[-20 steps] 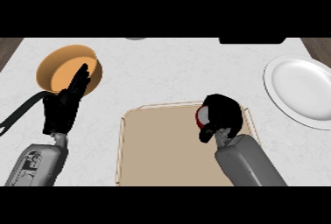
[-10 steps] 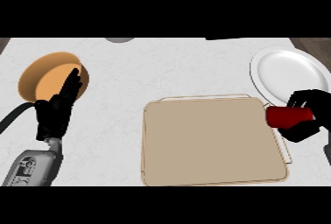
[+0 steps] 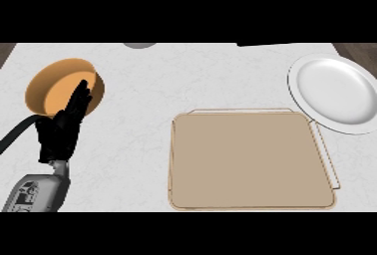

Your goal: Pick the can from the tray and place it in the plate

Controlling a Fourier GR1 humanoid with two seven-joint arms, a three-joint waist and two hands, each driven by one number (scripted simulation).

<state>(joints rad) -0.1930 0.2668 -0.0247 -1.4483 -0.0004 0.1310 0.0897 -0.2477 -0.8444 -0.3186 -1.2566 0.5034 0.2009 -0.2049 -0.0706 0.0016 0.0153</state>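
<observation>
The tan tray (image 3: 250,159) lies flat on the white counter, centre right, with nothing on it. A white plate (image 3: 335,92) sits beyond the tray's far right corner and is bare. No can shows anywhere in the head view. My left hand (image 3: 65,127) rests open at the left, fingers pointing up, overlapping the near edge of an orange pan. My right hand and its forearm are out of the picture.
An orange pan (image 3: 55,89) stands at the far left, partly behind my left hand. A grey round object (image 3: 138,45) and a dark object (image 3: 283,44) show at the counter's far edge.
My right hand, which held the red can beside the plate half a second ago, has left the view with the can. The view has shifted; the left hand stays put.
</observation>
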